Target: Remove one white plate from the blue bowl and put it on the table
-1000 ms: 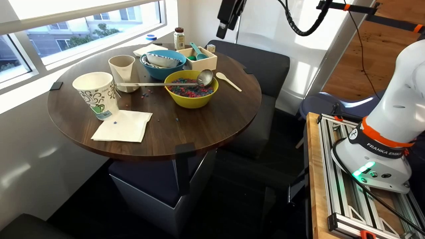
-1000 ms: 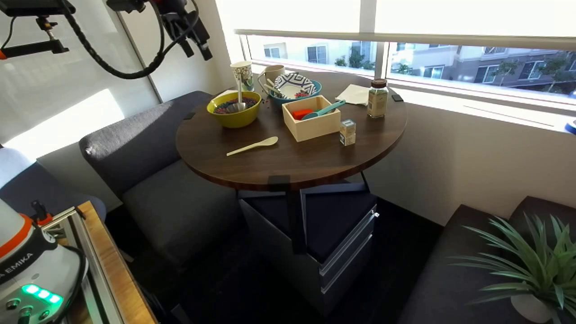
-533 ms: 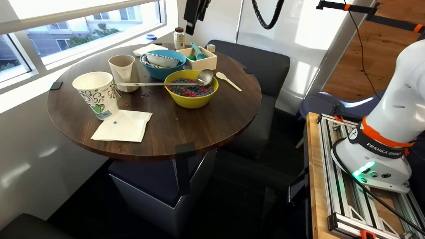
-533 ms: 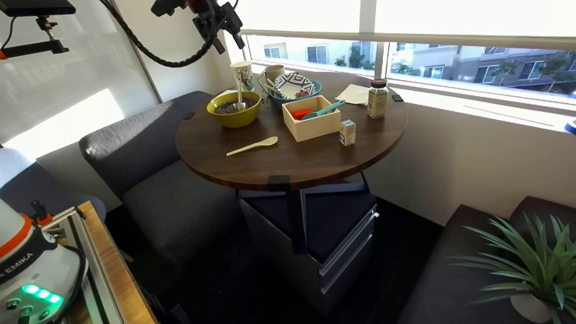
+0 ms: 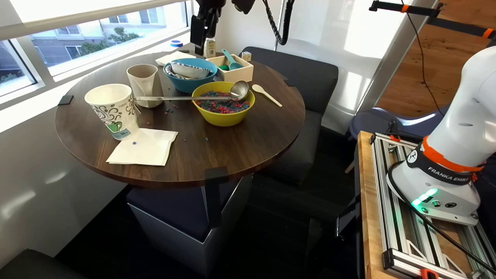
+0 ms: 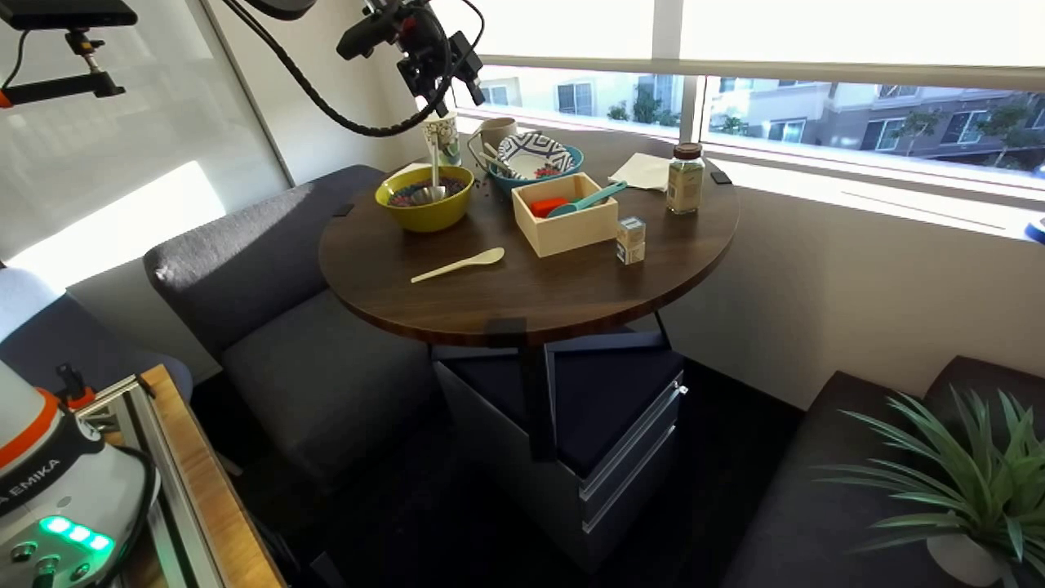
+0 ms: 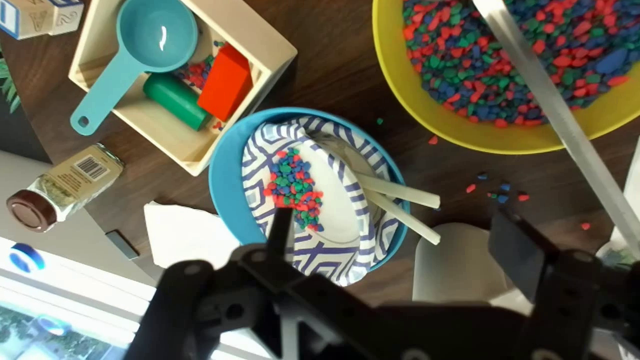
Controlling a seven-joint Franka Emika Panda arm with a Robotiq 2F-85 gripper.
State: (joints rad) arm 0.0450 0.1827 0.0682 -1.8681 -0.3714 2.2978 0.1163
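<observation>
The light blue bowl [image 7: 225, 185] stands on the dark brown round table [image 5: 232, 151]; it also shows in both exterior views [image 5: 188, 84] [image 6: 575, 159]. In it sit two white plates with blue patterned rims, bowl-like and tilted. The front white plate [image 7: 332, 205] holds red, green and blue bits. The rear white plate [image 7: 350, 129] is partly covered by it, and two pale sticks [image 7: 400, 192] lean out of it. My gripper [image 7: 396, 220] is open and empty, its fingers wide apart. It hangs in the air above the table, near the blue bowl [image 6: 459, 102].
A yellow-green bowl [image 5: 221, 118] holds coloured bits, with a metal ladle [image 5: 186, 98] across it. A beige pitcher [image 5: 145, 83], paper cup [image 5: 112, 108], wooden box [image 6: 563, 233], spice bottle [image 6: 685, 184] and pale spoon [image 6: 461, 264] stand or lie around.
My gripper has moved over the table toward the window side and the blue bowl, sinking a little in the last half second. It stays open. The things on the table have not moved.
</observation>
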